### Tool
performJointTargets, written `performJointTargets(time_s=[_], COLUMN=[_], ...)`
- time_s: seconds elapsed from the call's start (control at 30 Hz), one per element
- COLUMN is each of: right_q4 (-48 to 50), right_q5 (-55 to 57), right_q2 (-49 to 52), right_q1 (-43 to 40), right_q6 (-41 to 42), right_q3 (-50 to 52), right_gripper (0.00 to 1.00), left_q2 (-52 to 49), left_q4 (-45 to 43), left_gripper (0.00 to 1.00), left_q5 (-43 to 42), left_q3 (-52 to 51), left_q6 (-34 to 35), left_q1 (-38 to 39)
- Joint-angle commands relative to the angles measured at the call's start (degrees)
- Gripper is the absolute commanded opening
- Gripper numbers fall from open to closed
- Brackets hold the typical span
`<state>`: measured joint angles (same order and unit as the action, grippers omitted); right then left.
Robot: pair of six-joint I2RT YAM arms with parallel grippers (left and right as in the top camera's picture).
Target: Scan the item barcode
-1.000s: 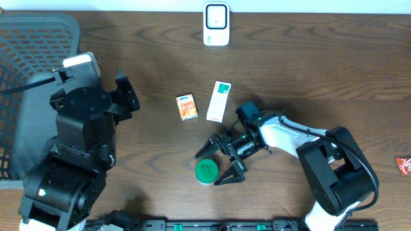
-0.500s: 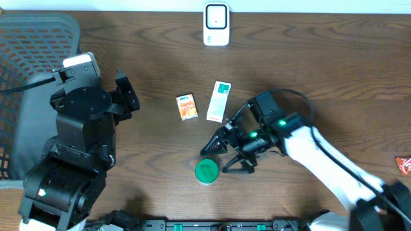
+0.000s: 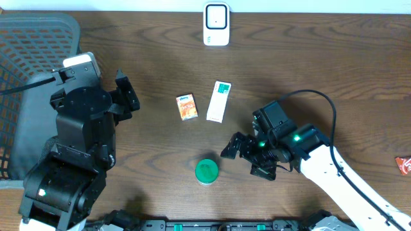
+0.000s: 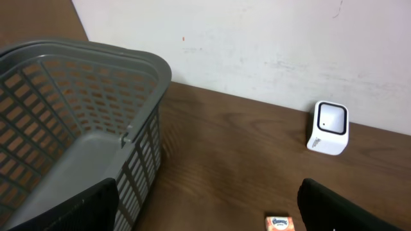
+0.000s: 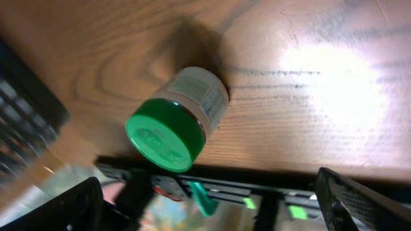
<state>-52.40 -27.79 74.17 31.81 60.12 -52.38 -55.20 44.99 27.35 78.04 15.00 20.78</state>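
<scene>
A small jar with a green lid (image 3: 207,171) stands on the wooden table near the front edge. In the right wrist view the jar (image 5: 180,122) stands upright with its green lid up. My right gripper (image 3: 247,160) hovers just right of it, open and holding nothing, and in its own view the gripper (image 5: 212,215) is apart from the jar. The white barcode scanner (image 3: 216,24) stands at the table's back edge, and the left wrist view also shows the scanner (image 4: 329,127). My left gripper (image 3: 127,96) is open and empty beside the basket, its fingers (image 4: 77,208) spread wide.
A grey plastic basket (image 3: 32,70) fills the left side. An orange packet (image 3: 187,106) and a white-and-green box (image 3: 219,101) lie mid-table. A red wrapper (image 3: 403,165) sits at the right edge. A black rail (image 5: 270,192) runs along the table's front.
My right gripper has drawn back to the right, from straddling the green-lidded jar to standing clear of it. The jar and the left arm have not moved.
</scene>
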Motion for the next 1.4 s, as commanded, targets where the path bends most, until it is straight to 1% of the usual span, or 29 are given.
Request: performJointTargets(time_s=[0.0, 0.03, 0.07, 0.1, 0.13, 0.17, 0.2, 0.27, 0.33, 0.4, 0.53, 0.6, 0.73, 0.97, 1.2, 1.37], right_q4=[2.03, 2.69, 2.67, 2.43, 2.23, 1.84, 1.27, 0.46, 1.27, 3.21, 8.22, 10.64, 13.09, 14.71, 17.33, 22.21], right_q5=[-1.79, -2.19, -2.25, -2.14, -1.79, -1.09, -0.68, 0.07, 1.73, 5.22, 10.51, 11.54, 12.55, 12.81, 13.33, 7.41], right_q2=[-0.68, -0.68, -0.68, -0.66, -0.68, -0.68, -0.66, -0.66, -0.66, -0.63, 0.17, 1.20, 3.76, 5.55, 8.35, 14.29], right_q1=[0.22, 0.28, 0.48, 0.74, 1.20, 1.95, 2.78, 5.05, 7.63, 10.43, 16.44, 18.82, 21.59, 22.08, 22.08, 22.08], right_q6=[10.91, 10.82, 12.48, 14.99, 18.16, 22.75, 27.50, 37.24, 43.34, 47.45, 54.01, 55.71, 57.29, 57.29, 57.29, 57.29], right_q3=[-0.20, -0.20, -0.20, -0.20, -0.20, -0.20, -0.20, -0.20, -0.20, -0.20, -0.20, -0.20, -0.20, -0.20, -0.22, -0.22], right_gripper=[0.91, 0.71, 0.61, 0.60, 0.62, 0.68, 0.72, 0.76, 0.79, 0.82, 0.95, 0.97, 0.97, 0.99, 0.99, 0.99], left_q2=[0.22, 0.22, 0.22, 0.22, 0.22, 0.22, 0.22, 0.22, 0.22, 0.22, 0.22, 0.22, 0.22, 0.22, 0.22, 0.22], left_q4=[0.00, 0.00, 0.00, 0.00, 0.00, 0.00, 0.00, 0.00, 0.00, 0.00, 0.00, 0.00, 0.00, 0.00, 0.00, 0.00], left_gripper=[0.89, 0.89, 0.89, 0.90, 0.89, 0.89, 0.89, 0.89, 0.89, 0.89, 0.89, 0.89, 0.89, 0.89, 0.89, 0.89], left_q5=[0.57, 0.57, 0.55, 0.55, 0.55, 0.55, 0.55, 0.55, 0.55, 0.55, 0.55, 0.55, 0.55, 0.55, 0.55, 0.55], left_q3=[-0.57, -0.57, -0.57, -0.57, -0.57, -0.57, -0.57, -0.57, -0.57, -0.57, -0.57, -0.57, -0.57, -0.57, -0.57, -0.57], left_q6=[0.26, 0.26, 0.26, 0.26, 0.26, 0.26, 0.26, 0.26, 0.26, 0.26, 0.26, 0.26, 0.26, 0.26, 0.26, 0.26], left_q1=[-0.13, -0.13, -0.13, -0.13, -0.13, -0.13, -0.13, -0.13, -0.13, -0.13, -0.13, -0.13, -0.13, -0.13, -0.13, -0.13])
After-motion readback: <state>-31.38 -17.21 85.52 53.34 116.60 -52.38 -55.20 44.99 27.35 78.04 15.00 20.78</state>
